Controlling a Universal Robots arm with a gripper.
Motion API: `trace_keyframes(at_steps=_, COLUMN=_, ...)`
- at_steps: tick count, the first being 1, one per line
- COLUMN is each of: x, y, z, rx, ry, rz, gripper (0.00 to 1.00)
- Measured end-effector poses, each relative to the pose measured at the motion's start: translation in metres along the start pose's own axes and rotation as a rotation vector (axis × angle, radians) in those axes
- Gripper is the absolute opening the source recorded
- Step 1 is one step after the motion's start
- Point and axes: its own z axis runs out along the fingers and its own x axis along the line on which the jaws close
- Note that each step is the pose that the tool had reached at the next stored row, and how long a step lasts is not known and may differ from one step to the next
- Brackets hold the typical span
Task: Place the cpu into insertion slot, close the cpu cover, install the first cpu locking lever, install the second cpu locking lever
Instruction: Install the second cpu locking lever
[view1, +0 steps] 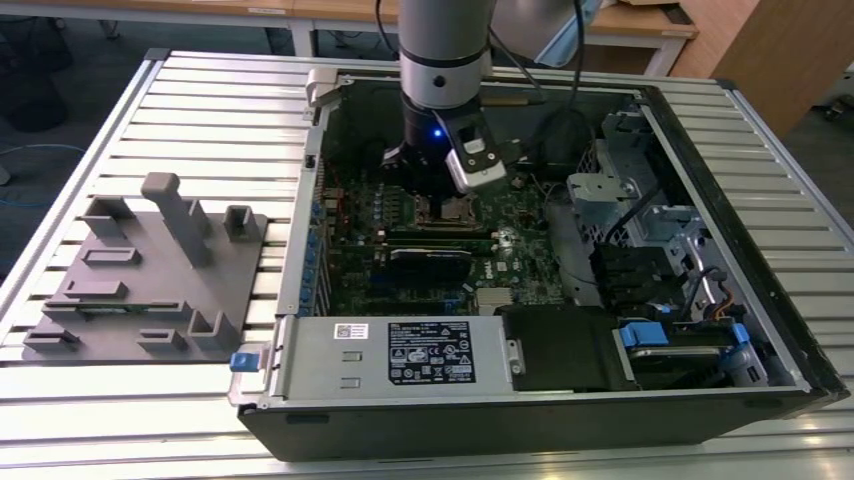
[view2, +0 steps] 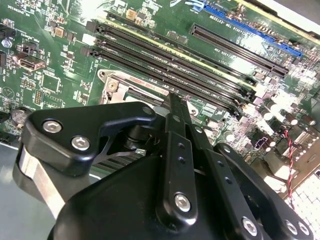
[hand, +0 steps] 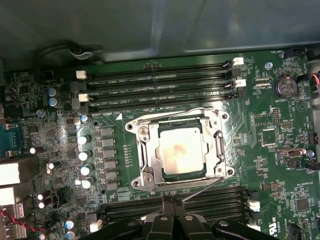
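The cpu (hand: 182, 150), a pale silvery square, sits in the insertion slot (hand: 134, 126) on the green motherboard. The cpu cover (hand: 150, 162) lies flat around it, with the chip showing through its window. A thin metal locking lever (hand: 202, 189) slants from the socket's corner towards my fingertips. My gripper (hand: 173, 201) is shut, its tips just beside the socket's edge and next to the lever's end. In the exterior view the gripper (view1: 430, 203) hangs low inside the case, right by the cpu (view1: 462, 208). In the second wrist view the gripper (view2: 175, 100) points at the socket's corner (view2: 112, 84).
Long black memory slots (hand: 155, 90) flank the socket on two sides. The open computer case (view1: 747, 150) walls me in, with a drive cage (view1: 627, 200) and cables on the exterior view's right and a power supply (view1: 400, 355) in front. A grey fixture (view1: 147, 270) stands on the slatted table.
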Motion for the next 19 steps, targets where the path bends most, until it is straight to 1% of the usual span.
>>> trace_keyframes(at_steps=7, x=0.005, y=-0.0006, z=0.0009, rx=-0.0002, ry=-0.001, rz=0.0, gripper=0.11)
trace_keyframes(at_steps=19, x=0.011, y=-0.0013, z=0.0085, rx=-0.0002, ry=-0.0011, rz=0.0, gripper=0.11)
